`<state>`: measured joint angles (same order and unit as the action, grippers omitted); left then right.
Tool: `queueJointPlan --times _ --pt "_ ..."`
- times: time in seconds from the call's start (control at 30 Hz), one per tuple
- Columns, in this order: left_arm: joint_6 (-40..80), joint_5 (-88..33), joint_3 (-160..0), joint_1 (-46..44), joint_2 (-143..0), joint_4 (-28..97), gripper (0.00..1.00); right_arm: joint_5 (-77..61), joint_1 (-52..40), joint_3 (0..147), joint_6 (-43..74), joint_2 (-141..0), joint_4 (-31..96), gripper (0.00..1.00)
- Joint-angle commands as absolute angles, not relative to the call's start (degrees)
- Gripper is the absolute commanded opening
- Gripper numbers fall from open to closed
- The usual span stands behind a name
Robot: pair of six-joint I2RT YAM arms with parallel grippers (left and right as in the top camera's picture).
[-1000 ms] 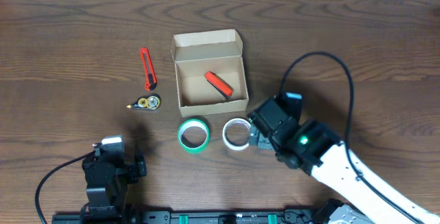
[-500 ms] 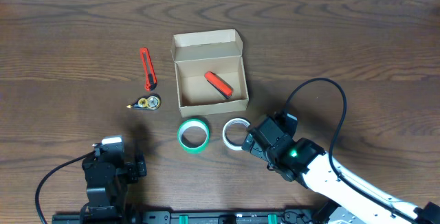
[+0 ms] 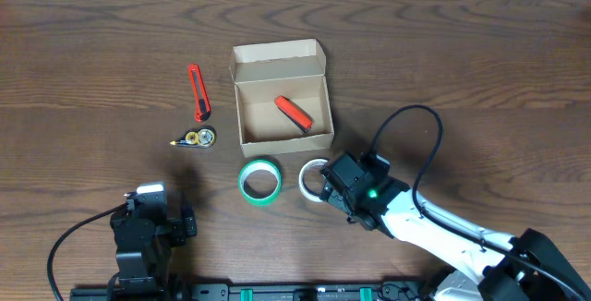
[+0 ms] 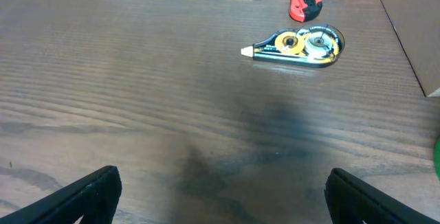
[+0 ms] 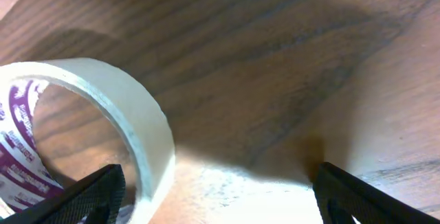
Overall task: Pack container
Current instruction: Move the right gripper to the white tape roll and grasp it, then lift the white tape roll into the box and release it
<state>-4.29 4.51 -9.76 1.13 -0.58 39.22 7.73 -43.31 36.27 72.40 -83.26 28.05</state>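
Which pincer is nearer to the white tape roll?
Right. The right pincer sits open at the white tape roll's right side. The left pincer is far off to the left, past the green tape roll.

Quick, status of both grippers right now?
Left gripper: open, holding nothing.
Right gripper: open, jaws spread at the pale tape roll, not clamped on it.
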Motion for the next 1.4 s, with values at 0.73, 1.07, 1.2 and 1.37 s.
queueJointPlan --times 0.73,1.07,1.2,1.37 --pt "-3.66 4.86 -9.19 1.48 -0.21 39.64 0.96 1.02 -42.85 39.40 64.38 -82.85 34.35 0.01" --pt "-3.66 4.86 -9.19 1.48 -0.21 39.64 0.96 5.56 -43.64 55.51 47.94 -75.22 48.25 0.01" --pt "-3.66 4.86 -9.19 1.48 -0.21 39.64 0.96 8.75 -41.41 63.16 37.26 -76.36 49.95 0.01" --pt "-3.66 4.86 -9.19 1.48 -0.21 39.64 0.96 11.14 -35.79 72.07 24.77 -82.96 47.27 0.01"
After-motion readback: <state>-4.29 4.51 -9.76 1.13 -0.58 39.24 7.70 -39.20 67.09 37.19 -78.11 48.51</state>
